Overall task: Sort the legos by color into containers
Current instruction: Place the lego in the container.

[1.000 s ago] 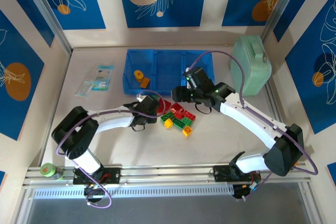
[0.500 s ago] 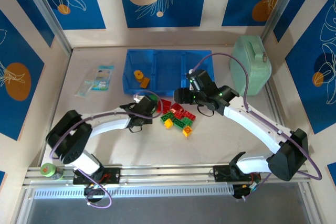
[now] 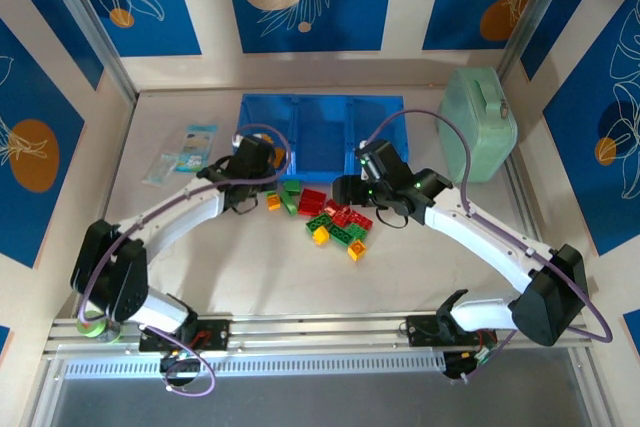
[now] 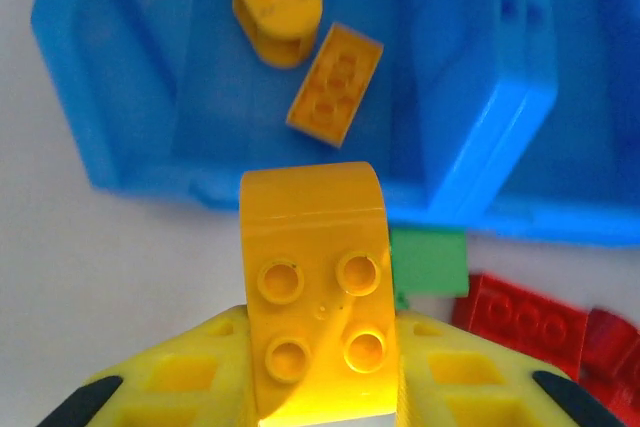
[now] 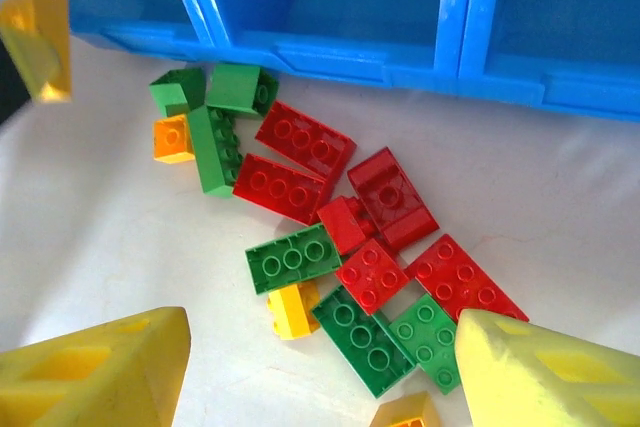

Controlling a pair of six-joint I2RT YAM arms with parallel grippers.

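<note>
The left jaws are closed on a yellow brick. Within the last second it has been lifted off the pile and carried just short of the tray. Directly ahead lies the bin already holding two yellow pieces, so release there is judged to be next. The right jaws are spread wide and empty, with the pile's red and green bricks below them.

— Where do the bins sit?
— Three joined blue bins lie along the desk's far edge. The left one holds a yellow round piece and a flat yellow brick.
— And the loose ones?
— Red, green and yellow bricks lie scattered just before the bins, some touching. A four-stud yellow brick is pinched in the left claw by the left bin's near wall.
</note>
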